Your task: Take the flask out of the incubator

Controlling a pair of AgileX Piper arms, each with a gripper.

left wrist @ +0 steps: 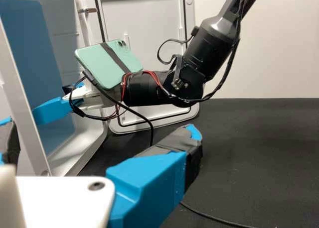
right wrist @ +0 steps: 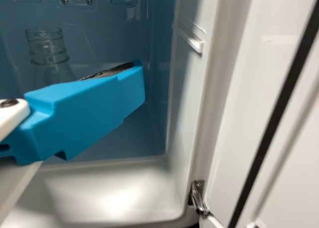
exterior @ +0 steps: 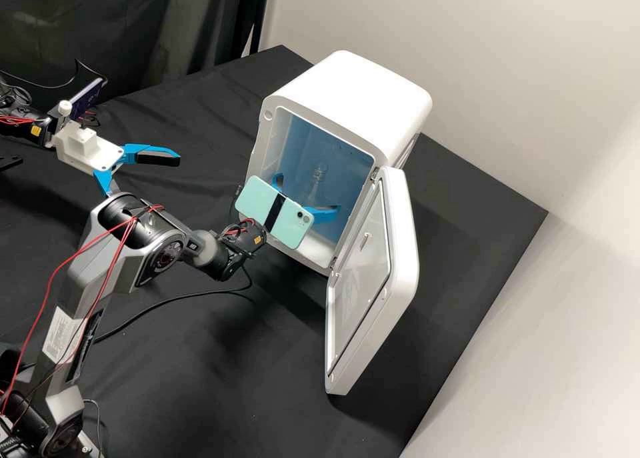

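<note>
Two claws, both released: your right claw [exterior: 307, 193] sits inside the open incubator [exterior: 353, 105] at mid-frame, fingers [exterior: 328, 211] spread by the upright flask [exterior: 320, 175], ready to close; your left claw [exterior: 130, 168] hangs at upper left over the surface [exterior: 200, 351], clear of the door [exterior: 373, 285].

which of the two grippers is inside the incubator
The right gripper, on the arm carrying the mint-green phone: its fingers are inside the incubator, by the flask. The left gripper hangs open over the bench, outside.
</note>
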